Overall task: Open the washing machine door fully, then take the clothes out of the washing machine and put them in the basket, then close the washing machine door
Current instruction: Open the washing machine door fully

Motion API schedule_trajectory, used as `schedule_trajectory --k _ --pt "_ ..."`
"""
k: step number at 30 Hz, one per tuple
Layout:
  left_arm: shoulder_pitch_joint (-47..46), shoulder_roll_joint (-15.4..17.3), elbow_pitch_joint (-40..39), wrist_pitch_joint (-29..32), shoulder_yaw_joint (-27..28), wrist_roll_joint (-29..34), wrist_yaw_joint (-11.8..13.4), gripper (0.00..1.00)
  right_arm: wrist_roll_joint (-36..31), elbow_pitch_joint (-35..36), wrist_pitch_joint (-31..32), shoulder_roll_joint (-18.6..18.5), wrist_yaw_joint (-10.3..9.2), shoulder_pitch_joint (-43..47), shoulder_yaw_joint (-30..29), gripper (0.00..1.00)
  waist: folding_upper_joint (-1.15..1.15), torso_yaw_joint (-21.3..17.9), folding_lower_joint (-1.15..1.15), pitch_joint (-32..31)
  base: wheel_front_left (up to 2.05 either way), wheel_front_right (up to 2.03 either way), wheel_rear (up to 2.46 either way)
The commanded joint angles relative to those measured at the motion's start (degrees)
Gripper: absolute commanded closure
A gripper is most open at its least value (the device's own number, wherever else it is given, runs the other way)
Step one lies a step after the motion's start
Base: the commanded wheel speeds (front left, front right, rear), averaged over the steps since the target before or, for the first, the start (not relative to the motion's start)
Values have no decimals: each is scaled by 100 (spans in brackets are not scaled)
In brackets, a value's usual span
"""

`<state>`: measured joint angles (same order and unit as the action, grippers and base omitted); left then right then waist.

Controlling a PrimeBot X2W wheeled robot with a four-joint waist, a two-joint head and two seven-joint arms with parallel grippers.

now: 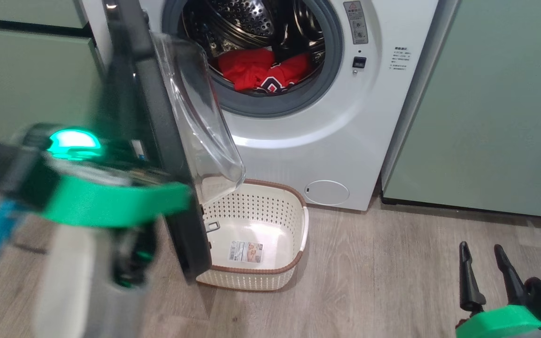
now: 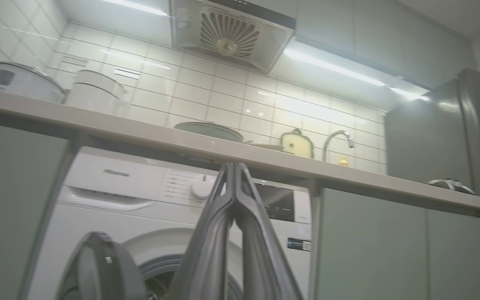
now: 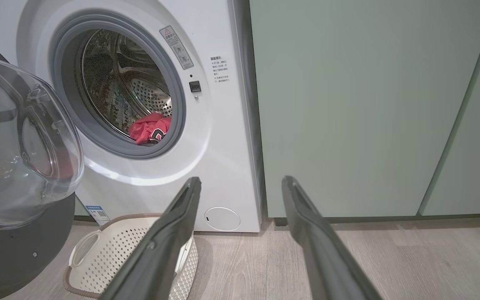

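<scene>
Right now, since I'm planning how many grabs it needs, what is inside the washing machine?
Crumpled red clothes with a dark-and-white print lie at the front bottom of the drum, by the grey gasket. Anything beneath or behind that heap is covered.

Red clothes (image 1: 247,70), white washing machine (image 1: 345,141), cream perforated basket (image 1: 251,206) with brown rim, pale green cabinets (image 1: 486,117)

The white front-loading washing machine (image 1: 345,141) has its black-rimmed glass door (image 1: 190,108) open at nine o'clock. Crumpled red jersey clothes (image 1: 256,70) lie inside it. The cream perforated basket (image 1: 256,281) sits at six o'clock.
</scene>
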<state>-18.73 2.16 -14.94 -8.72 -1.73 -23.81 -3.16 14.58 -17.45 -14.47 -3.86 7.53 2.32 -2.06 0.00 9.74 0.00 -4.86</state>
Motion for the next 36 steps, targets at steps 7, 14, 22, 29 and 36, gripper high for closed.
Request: schedule_trajectory --k 7,14,22,29,36 --pt "128 73 -429 390 -1707 129 205 100 -21 177 -52 -47 -4 -163 159 0 0 -73 0 52 0 0 0" --pt "623 74 344 284 -2693 473 170 100 -21 186 -52 -81 -4 -173 167 0 0 -110 0 119 0 0 0" --pt "1023 232 1522 -12 -2903 789 320 100 -13 184 -52 -111 -4 -167 147 0 0 -97 0 171 0 0 0" --pt "920 298 2423 -348 -2631 879 593 100 -16 178 -52 -104 -4 -163 152 0 0 -20 0 201 0 0 0" --pt "698 369 2954 -554 -2216 779 731 100 -18 185 -52 -86 -4 -168 132 0 0 138 0 233 0 0 0"
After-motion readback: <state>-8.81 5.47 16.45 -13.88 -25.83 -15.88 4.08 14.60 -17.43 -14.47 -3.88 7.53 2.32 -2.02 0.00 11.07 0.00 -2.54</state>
